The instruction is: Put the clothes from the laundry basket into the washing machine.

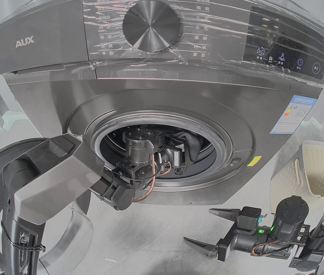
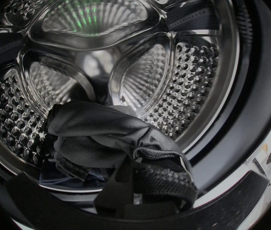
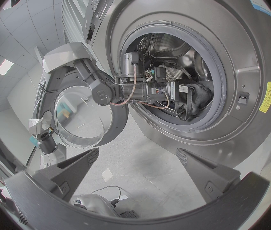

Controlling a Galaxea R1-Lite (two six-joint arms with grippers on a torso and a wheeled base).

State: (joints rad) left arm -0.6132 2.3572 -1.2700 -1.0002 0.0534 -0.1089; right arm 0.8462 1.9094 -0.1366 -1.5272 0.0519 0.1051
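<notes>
In the drum: the dark garment [image 2: 103, 128] is bunched low at the front of the perforated steel drum [image 2: 193, 77], with its mesh-edged hem nearest the opening.
Left pincer [image 3: 186, 99]: it is reached through the door opening of the washing machine [image 1: 169, 96]. We judge it clenched on the dark garment, whose cloth gathers around its tip.
Right pincer [image 1: 198, 225]: released, fingers spread wide, low over the floor in front of the machine and apart from everything.
Laundry basket [image 1: 284, 180]: cream and perforated, standing to the right of the machine. We cannot see what it holds.
Door [image 3: 81, 118]: swung fully open on the left side, below the left arm.
Step in hand: we take this to be depositing the garment, just ahead of letting go.
Risk, shallow drop: the hem lies near the grey door seal [image 3: 220, 80]. Let go this far forward, the cloth could drape over the seal and slide out.
Risk, snag: the mesh hem could catch on a finger and be dragged back out with the arm.
Risk, collision: the wrist and its copper cable [image 1: 152, 172] pass close to the rim, so a skewed retreat could strike it.
</notes>
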